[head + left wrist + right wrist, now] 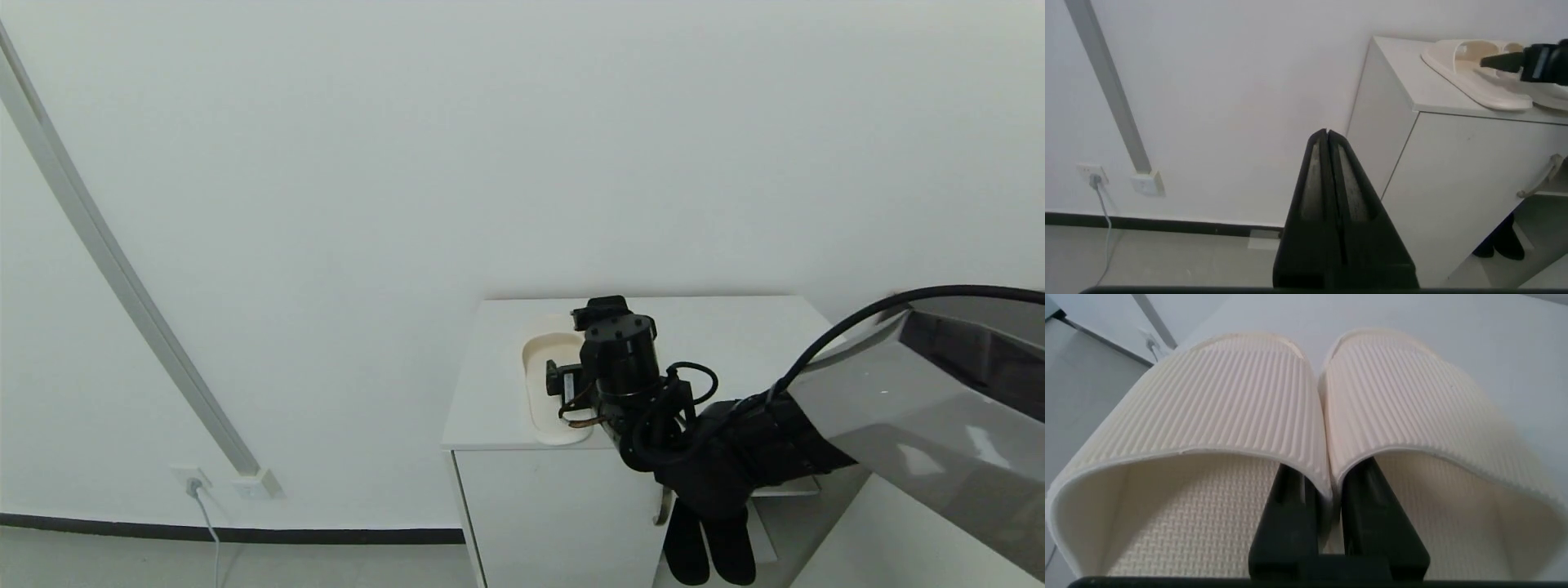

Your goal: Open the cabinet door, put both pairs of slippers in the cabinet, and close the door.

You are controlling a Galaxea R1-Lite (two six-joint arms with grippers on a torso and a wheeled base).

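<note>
Right gripper [1327, 486]: one finger sits inside each slipper of the cream pair [540, 384], with the two inner strap walls between the fingers but not yet pinched. We have no hold yet. The cream pair lies on top of the cabinet [555, 506], its near end at the front edge. Left gripper [1327, 204]: fingers pressed together and holding nothing, out to the cabinet's left and facing it.

Risks noted. The hold will take only the soft straps, so on lifting the soles may sag or swing. One slipper could slide free if the two walls are not caught evenly. On the way down, a swinging sole could strike the handle [663, 510] or the shelf [784, 490] (both lie close to the likely path). A release too near the lip of the opening could tip the pair onto the floor.

Contents. The cabinet's right side stands open. Below the shelf lies the black pair [709, 547]. It appears to rest inside the compartment, though the arm covers its far end and we cannot confirm how deep it sits. By our reading one pair is stowed, while the cream pair and the door closing are not yet done.
</note>
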